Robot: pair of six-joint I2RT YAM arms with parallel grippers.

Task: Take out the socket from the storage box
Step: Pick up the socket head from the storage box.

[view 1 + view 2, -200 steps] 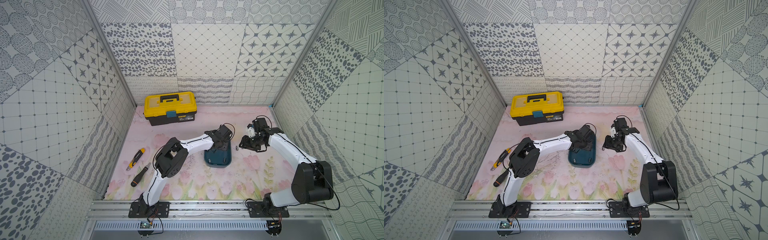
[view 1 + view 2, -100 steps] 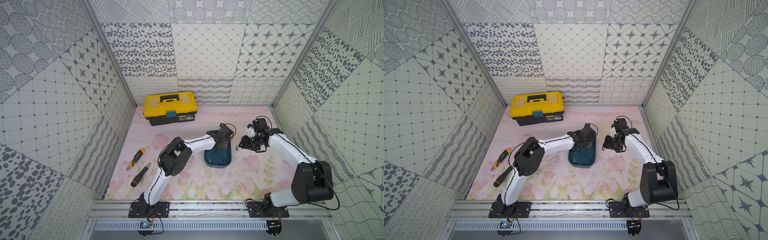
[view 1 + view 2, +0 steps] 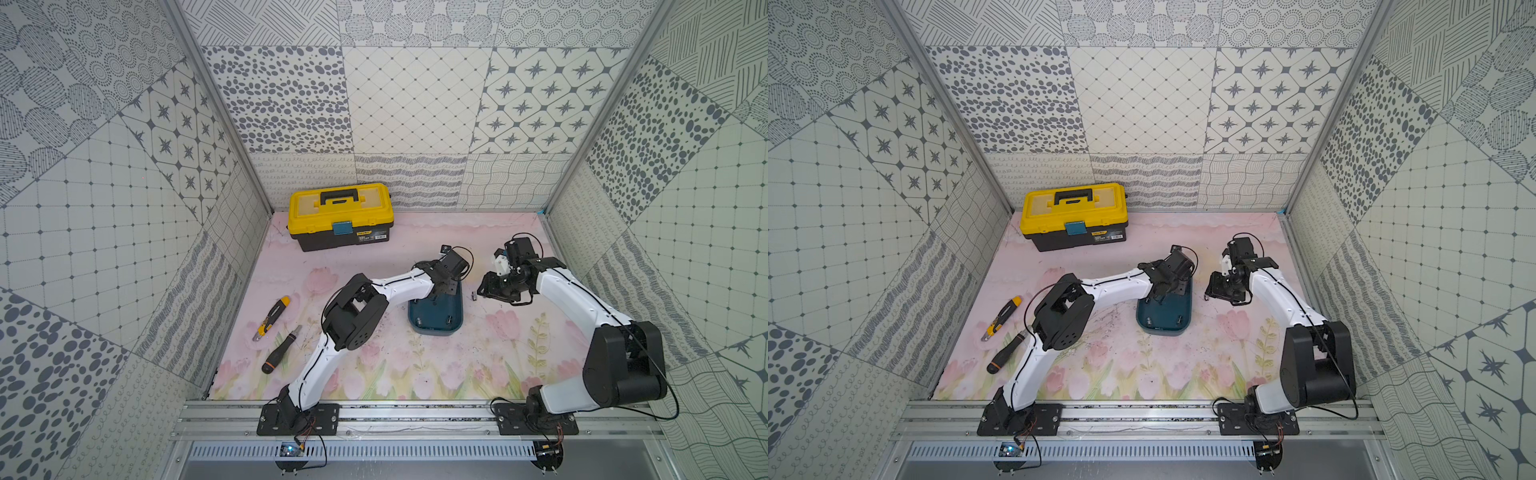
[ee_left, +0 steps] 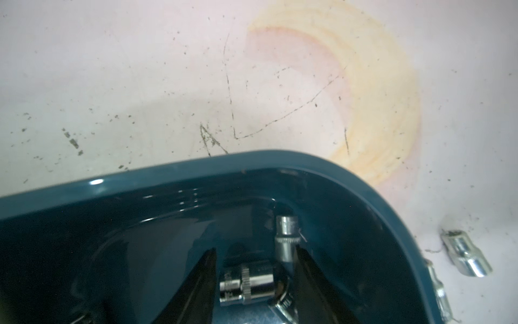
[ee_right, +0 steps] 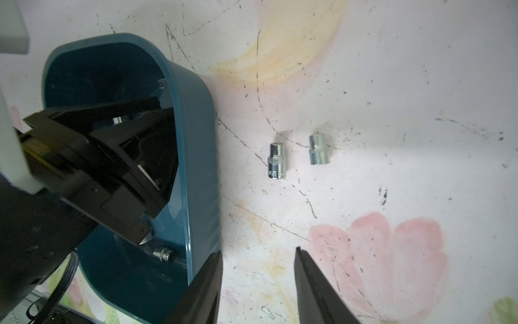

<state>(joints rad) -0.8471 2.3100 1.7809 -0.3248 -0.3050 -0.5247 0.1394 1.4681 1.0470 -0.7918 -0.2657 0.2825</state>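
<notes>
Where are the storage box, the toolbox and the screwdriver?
storage box (image 3: 435, 332): in a top view, near rim.
toolbox (image 3: 374, 212): in a top view, yellow lid.
screwdriver (image 3: 276, 354): in a top view, black handle.

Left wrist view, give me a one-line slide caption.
Left gripper, jaws open, straddles a lying socket inside the teal storage box; another socket lies outside on the mat.

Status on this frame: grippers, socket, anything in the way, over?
Left gripper open, fingers astride socket in storage box. Right gripper open, empty, beside box. Second socket crowds one finger.

one storage box (image 3: 434, 332), one toolbox (image 3: 341, 210), one screwdriver (image 3: 281, 350)
</notes>
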